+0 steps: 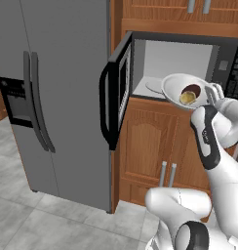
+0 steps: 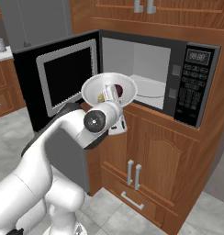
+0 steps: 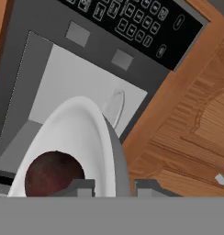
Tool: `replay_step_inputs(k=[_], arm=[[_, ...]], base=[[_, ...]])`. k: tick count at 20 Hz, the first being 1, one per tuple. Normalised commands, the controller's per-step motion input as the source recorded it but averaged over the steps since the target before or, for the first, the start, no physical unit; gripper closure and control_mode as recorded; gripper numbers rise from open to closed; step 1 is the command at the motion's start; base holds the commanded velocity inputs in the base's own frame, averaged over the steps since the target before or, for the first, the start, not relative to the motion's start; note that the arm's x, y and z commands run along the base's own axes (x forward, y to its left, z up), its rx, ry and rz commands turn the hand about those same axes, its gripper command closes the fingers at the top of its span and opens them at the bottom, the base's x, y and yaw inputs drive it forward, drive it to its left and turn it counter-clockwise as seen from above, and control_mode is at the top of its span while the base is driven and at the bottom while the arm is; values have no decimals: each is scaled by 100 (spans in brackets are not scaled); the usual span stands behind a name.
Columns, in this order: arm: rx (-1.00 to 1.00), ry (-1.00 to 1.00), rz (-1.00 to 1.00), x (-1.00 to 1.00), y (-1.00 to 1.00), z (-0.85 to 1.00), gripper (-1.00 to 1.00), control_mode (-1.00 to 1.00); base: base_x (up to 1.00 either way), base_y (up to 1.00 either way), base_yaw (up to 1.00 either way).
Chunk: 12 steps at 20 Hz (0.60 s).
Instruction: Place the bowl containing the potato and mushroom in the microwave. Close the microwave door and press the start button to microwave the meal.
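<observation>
Gripped on its rim by the end effector (image 3: 114, 187), the bowl (image 3: 81, 133) with mushroom (image 3: 53, 173) and potato (image 1: 187, 98) hangs tilted before the open microwave (image 2: 196, 78); panel lettering is illegible.

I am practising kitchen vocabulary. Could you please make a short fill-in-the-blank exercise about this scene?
1. The microwave door stands ____.
2. The claw grips the white ____ by its rim.
3. The bowl is held in front of the ____.
4. The button panel sits on the microwave's ____ side.

Missing words: open; bowl; microwave; right
</observation>
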Motion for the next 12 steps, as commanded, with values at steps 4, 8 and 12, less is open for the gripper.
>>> replay_step_inputs(k=[4,8,12], arm=[[-1,16,-5,35,0,0,100,-100],[-1,14,-7,39,0,0,100,-100],[0,9,-8,36,-3,0,100,-100]], base=[[0,0,0],[0,0,0],[0,0,0]])
